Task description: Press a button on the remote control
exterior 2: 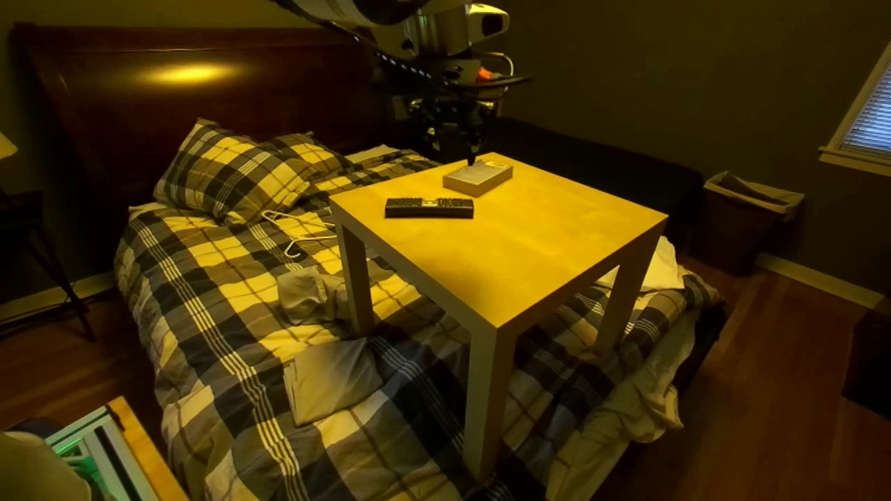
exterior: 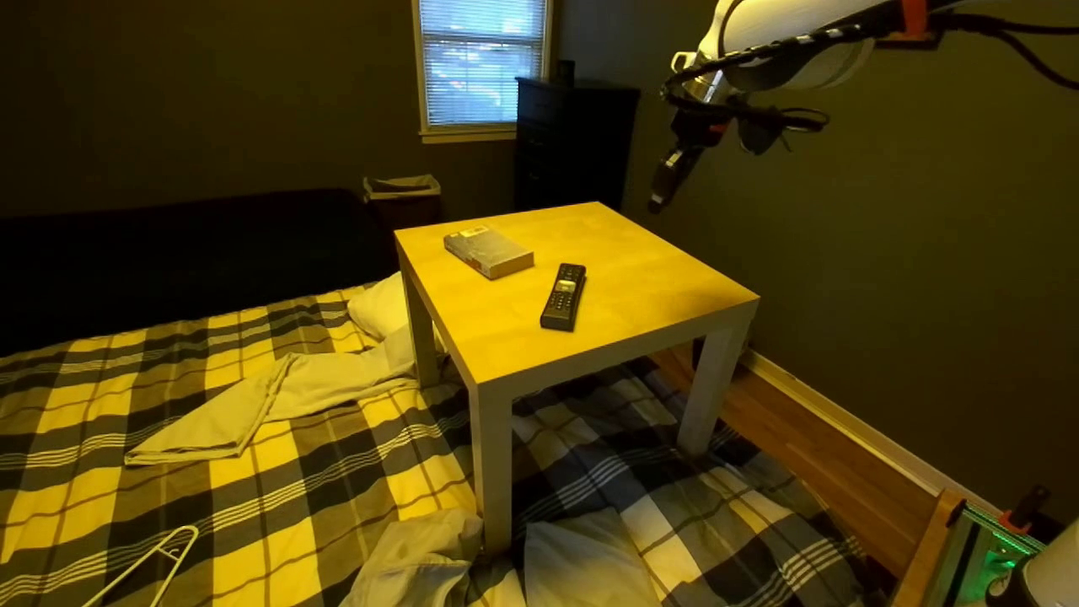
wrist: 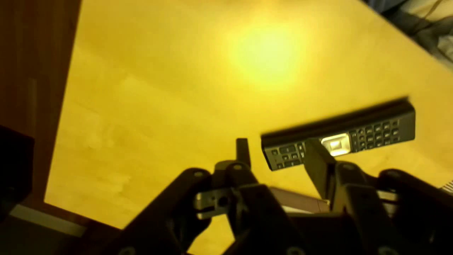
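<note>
The remote control (exterior: 563, 297) is a slim black bar with rows of buttons and a pale central pad. It lies flat on the small pale wooden table, buttons up, and shows in both exterior views (exterior 2: 429, 208). In the wrist view the remote (wrist: 375, 134) lies beyond the fingers, and one fingertip hides part of its button face. My gripper (wrist: 277, 150) is open, with a gap between its fingers and nothing held. In an exterior view the gripper (exterior: 657, 202) hangs above table height, apart from the remote. It also shows in an exterior view (exterior 2: 456, 146).
A pale flat box (exterior: 489, 251) lies on the table near the remote; it also shows in an exterior view (exterior 2: 478, 179) and partly behind the fingers in the wrist view (wrist: 297, 200). The table (exterior: 641, 253) stands on a bed with a plaid cover (exterior: 253, 506).
</note>
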